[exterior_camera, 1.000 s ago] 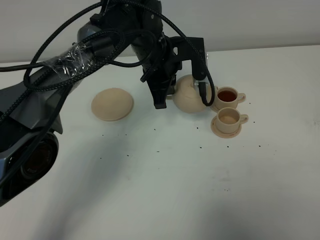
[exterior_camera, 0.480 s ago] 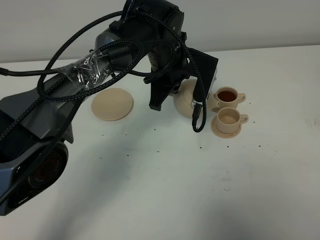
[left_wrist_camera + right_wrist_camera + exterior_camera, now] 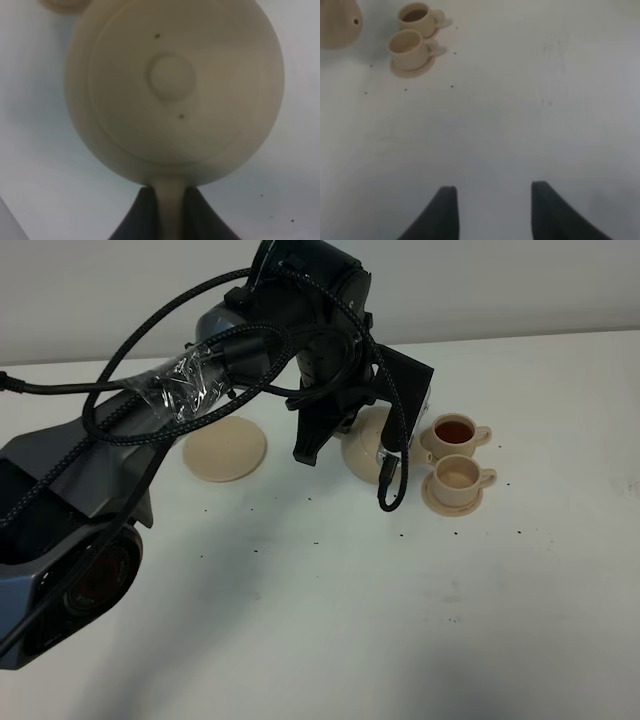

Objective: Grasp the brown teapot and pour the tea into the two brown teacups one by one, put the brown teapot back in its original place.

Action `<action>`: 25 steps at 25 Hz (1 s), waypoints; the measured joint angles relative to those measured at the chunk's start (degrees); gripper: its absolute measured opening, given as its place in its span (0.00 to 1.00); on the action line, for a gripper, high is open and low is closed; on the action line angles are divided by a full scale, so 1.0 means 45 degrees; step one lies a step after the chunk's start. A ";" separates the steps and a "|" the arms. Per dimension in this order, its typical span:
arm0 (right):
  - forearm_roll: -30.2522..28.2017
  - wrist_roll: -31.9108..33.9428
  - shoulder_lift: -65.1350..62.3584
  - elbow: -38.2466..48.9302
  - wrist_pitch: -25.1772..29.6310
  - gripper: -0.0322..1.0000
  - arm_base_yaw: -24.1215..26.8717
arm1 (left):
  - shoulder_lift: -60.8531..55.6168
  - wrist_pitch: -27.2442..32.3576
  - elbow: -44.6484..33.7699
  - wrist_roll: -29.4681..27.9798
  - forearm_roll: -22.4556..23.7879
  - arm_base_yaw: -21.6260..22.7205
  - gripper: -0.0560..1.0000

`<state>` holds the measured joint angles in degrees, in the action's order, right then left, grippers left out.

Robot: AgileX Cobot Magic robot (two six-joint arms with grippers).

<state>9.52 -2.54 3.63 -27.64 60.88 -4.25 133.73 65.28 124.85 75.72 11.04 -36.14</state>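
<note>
Where the white bench [image 3: 300,640] starts on the left, a flat round tan ceramic saucer [image 3: 225,448] lies alone, well apart from the other crockery. Just right of it the black left arm [image 3: 320,330], wound with braided cable, reaches down over the squat round pale tan ceramic teapot [image 3: 362,445] and hides most of it in the high view. From the wrist, the left claw [image 3: 170,194] is closed tight on the teapot's loop handle, one dark finger [image 3: 145,210] on either side, and the knobbed lid faces the camera. Whether the pot rests on the bench or hangs just above it cannot be told.

Immediately right of the teapot stand two small pale tan ceramic cups on matching saucers. The far teacup [image 3: 455,432] holds dark reddish-brown tea. The near teacup [image 3: 457,477], touching or almost touching it, shows only a pale inside. Dark specks dot the bench around them.

Farther right, the right claw [image 3: 492,192] hangs over bare bench, its fingers spread apart with nothing between them.
</note>
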 joint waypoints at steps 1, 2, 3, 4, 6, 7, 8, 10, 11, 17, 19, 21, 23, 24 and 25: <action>0.0000 0.0000 0.0000 0.0000 0.0000 0.37 0.0000 | 0.0016 -0.0075 0.0000 -0.0012 0.0124 -0.0027 0.17; 0.0000 0.0013 0.0000 0.0000 0.0000 0.37 0.0000 | 0.0038 -0.0150 0.0000 -0.0021 0.0260 -0.0080 0.17; 0.0000 0.0013 0.0000 0.0000 0.0000 0.37 0.0000 | 0.0038 -0.0216 0.0000 -0.0036 0.0339 -0.0106 0.17; 0.0000 0.0001 0.0000 0.0000 0.0000 0.37 0.0000 | 0.0038 -0.0305 0.0000 -0.0080 0.0395 -0.0107 0.17; 0.0000 0.0001 0.0000 0.0000 0.0000 0.37 0.0000 | 0.0038 -0.0425 0.0000 -0.0119 0.0467 -0.0136 0.17; 0.0000 0.0001 0.0000 0.0000 0.0000 0.37 0.0000 | 0.0062 -0.0482 0.0000 -0.0119 0.0516 -0.0136 0.17; 0.0000 0.0001 0.0000 0.0000 0.0000 0.37 0.0000 | 0.0078 -0.0516 0.0000 -0.0133 0.0534 -0.0136 0.17; 0.0000 0.0001 0.0000 0.0000 0.0000 0.37 0.0000 | 0.0100 -0.0544 0.0000 -0.0146 0.0590 -0.0136 0.17; 0.0000 0.0001 0.0000 0.0000 0.0000 0.37 0.0000 | 0.0166 -0.0544 0.0000 -0.0157 0.0649 -0.0155 0.17; 0.0000 0.0001 0.0000 0.0000 0.0000 0.37 0.0000 | 0.0308 -0.1129 0.0000 -0.0224 0.0830 -0.0328 0.17; 0.0000 0.0001 0.0000 0.0000 0.0000 0.37 0.0000 | 0.0308 -0.1263 0.0000 -0.0249 0.0830 -0.0366 0.17; 0.0000 0.0001 0.0000 0.0000 0.0000 0.37 0.0000 | 0.0334 -0.1341 0.0000 -0.0255 0.0830 -0.0396 0.17; 0.0000 0.0001 0.0000 0.0000 0.0000 0.37 0.0000 | 0.0458 -0.1382 0.0000 -0.0282 0.0854 -0.0396 0.17; 0.0000 0.0001 0.0000 0.0000 0.0000 0.37 0.0000 | 0.0553 -0.1382 0.0000 -0.0312 0.0859 -0.0405 0.17; 0.0000 0.0001 0.0000 0.0000 0.0000 0.37 0.0000 | 0.0665 -0.1382 0.0000 -0.0359 0.0889 -0.0405 0.17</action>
<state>9.52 -2.54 3.63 -27.64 60.88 -4.25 136.73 59.06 124.85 74.10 15.04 -37.96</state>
